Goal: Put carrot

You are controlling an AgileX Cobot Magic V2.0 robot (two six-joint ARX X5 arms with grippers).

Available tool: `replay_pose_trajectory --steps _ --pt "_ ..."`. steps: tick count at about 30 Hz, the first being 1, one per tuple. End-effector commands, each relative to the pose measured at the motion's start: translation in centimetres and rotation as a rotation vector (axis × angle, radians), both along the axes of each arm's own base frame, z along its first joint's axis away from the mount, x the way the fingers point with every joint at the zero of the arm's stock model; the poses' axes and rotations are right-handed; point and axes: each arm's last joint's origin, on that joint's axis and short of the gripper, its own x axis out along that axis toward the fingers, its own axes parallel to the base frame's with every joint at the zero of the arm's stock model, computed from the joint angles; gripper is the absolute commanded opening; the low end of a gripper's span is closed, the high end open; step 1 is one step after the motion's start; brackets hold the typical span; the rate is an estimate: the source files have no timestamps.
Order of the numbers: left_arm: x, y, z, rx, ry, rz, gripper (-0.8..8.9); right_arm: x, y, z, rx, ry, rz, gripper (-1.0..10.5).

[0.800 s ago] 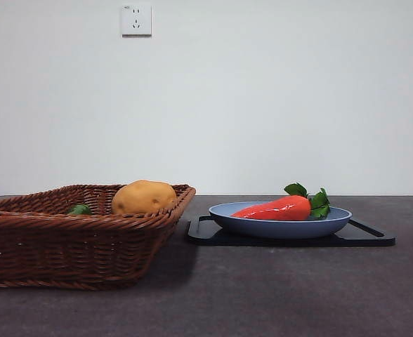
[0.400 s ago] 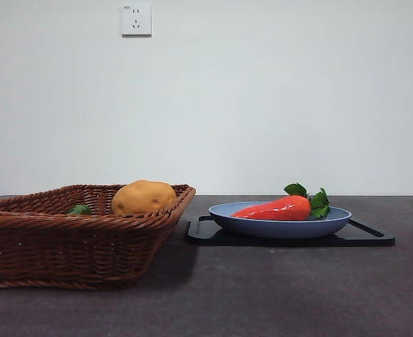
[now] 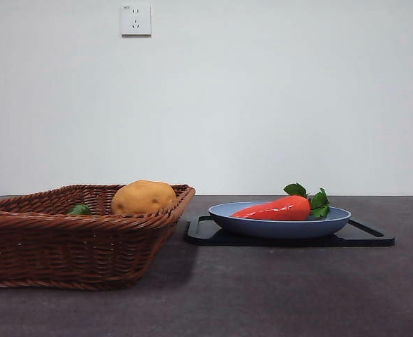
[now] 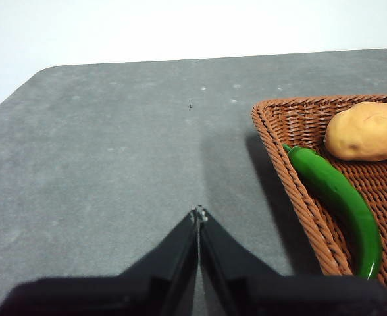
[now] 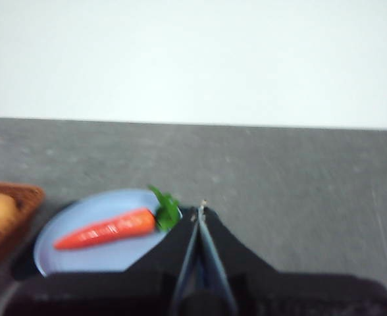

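The carrot [image 3: 277, 208] is lying in the blue plate [image 3: 263, 226], apparently delivered. The right gripper [image 5: 198, 212], jaws pressed together and empty, is drawn back away from it.

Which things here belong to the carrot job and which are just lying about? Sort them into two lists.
Job:
carrot, lying on the blue plate
right gripper, shut, drawn back from the carrot

Lying about:
basket
potato, in the basket
green pepper, in the basket
black tray under the plate
left gripper, shut, beside the basket
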Motion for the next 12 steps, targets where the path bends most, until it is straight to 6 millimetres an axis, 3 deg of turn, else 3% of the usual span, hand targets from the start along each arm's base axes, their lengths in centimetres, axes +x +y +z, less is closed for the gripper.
replay_pose_trajectory --steps 1,7,12 --pt "0.0 0.0 -0.1 0.004 -0.010 -0.001 0.08 0.0 -0.4 -1.9 -0.004 0.014 0.014 0.0" --pt "0.0 0.0 -0.1 0.004 -0.010 -0.001 0.08 0.5 -0.9 -6.4 0.004 0.085 -0.019 0.0" --pt "0.0 0.0 -0.1 0.004 -0.010 -0.001 0.08 0.6 -1.1 -8.5 0.005 0.105 -0.049 0.0"
